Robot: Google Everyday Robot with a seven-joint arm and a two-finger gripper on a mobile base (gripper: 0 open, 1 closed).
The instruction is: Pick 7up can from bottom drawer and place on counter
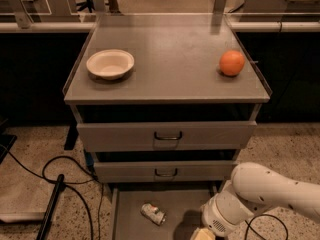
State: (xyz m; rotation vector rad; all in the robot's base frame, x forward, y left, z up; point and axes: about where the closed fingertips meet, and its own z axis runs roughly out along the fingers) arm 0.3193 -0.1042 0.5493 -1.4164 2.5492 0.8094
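The 7up can (153, 213) lies on its side on the floor of the open bottom drawer (131, 204), left of centre. My white arm (260, 199) reaches in from the lower right. The gripper (202, 234) shows only as a beige tip at the bottom edge of the view, over the drawer's right part and to the right of the can, apart from it. The counter (170, 49) is the wide grey top of the cabinet above.
A white bowl (110, 64) sits on the counter's left, an orange (232, 63) on its right. Two shut drawers with dark handles (167, 135) lie above the open one. Black cables (55, 179) trail on the speckled floor at the left.
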